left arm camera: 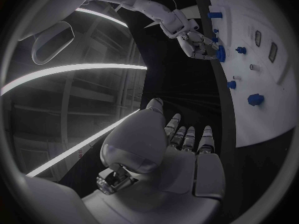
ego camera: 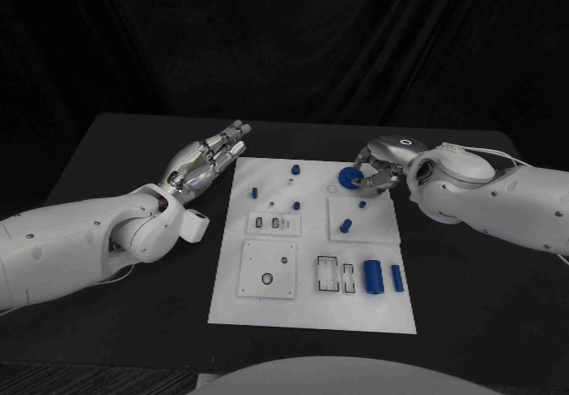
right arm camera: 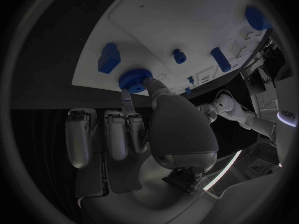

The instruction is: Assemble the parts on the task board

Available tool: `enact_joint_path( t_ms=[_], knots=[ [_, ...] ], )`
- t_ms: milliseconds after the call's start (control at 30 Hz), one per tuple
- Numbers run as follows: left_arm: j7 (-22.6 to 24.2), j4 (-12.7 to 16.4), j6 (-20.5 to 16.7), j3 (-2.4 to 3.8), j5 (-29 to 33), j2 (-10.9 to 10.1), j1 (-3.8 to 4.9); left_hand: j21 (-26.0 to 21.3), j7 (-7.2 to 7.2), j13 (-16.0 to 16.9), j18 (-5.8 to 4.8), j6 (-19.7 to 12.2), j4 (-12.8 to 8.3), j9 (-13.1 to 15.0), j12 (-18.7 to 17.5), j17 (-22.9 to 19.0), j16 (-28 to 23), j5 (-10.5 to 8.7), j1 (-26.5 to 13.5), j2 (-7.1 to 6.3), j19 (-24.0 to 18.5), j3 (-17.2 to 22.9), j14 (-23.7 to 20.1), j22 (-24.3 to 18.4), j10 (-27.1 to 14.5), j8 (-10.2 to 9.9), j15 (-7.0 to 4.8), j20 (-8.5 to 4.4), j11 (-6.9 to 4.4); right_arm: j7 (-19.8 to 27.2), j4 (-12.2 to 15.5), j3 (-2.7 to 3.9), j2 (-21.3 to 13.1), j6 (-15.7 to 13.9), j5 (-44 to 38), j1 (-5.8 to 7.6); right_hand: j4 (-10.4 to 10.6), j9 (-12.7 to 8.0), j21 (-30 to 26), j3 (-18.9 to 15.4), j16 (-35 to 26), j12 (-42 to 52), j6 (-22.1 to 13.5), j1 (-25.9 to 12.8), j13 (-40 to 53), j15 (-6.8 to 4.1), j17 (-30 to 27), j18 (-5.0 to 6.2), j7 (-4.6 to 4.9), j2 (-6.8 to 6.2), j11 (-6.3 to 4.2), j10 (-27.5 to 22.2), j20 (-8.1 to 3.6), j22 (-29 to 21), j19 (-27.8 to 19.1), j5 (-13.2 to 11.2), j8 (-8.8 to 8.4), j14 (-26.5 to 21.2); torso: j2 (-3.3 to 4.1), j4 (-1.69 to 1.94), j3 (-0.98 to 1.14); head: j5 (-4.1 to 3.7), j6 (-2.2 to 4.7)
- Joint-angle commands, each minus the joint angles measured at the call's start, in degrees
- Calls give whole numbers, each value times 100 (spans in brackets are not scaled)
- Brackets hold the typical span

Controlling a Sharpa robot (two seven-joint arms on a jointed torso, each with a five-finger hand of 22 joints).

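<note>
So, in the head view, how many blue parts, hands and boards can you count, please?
Blue parts: 8, counting the gear that the right hand pinches
Hands: 2, the right one and the left hand, which holds nothing
Board: 1
Total: 11

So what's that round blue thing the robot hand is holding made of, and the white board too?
The round blue ridged gear pinched by the right hand looks like matte plastic: solid colour, no shine. The flat white task board looks like smooth, matte plastic or painted sheet; I can't tell which.
</note>
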Motion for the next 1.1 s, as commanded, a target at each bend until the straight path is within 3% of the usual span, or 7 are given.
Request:
enact_joint_path(
  t_ms=[33, 667, 1100],
  knots=[
    [357, 25, 44, 5, -8, -10, 7, -20, 43, -4, 107, -14, -1, 2, -33, -6, -21, 35, 70, -6, 15, 44, -3, -9, 8, 16, 26, 39, 50, -1, 97, 3, -54, -290, -11, -10, 9, 106, 46, 52, 15, 15, 272, -57, 1510, -25, 1509, -79, -227, 34, -22, 594, -40, 1433, 465, 93, -1, 605, 3, -1, -1, 14, 45],
    [279, 44, 40, 5, -8, -34, 7, -20, 57, 4, 107, -14, -16, 2, -24, -6, -21, 53, 85, -19, 15, 52, -3, -9, 31, 19, 30, 45, 68, 12, 437, 5, -189, -498, -11, -7, 48, 93, 71, 96, 15, 15, 225, -119, 1510, 12, 1509, -87, -185, 11, 32, 594, -19, 1442, 480, 76, -84, 605, 7, 2, -1, 69, 74],
    [240, 3, 50, 4, -8, 4, 7, -20, 60, 5, 107, -29, -17, 0, -24, -6, -21, 52, 86, -22, 15, 52, -3, -9, 33, 16, 33, 47, 73, 30, 537, 8, 46, -427, -11, -7, 55, 66, 86, 135, 15, 15, 176, -129, 1510, 48, 1509, -91, -150, -4, 74, 594, 9, 1448, 489, 38, -157, 605, 2, 8, -3, 79, 73]
  ],
)
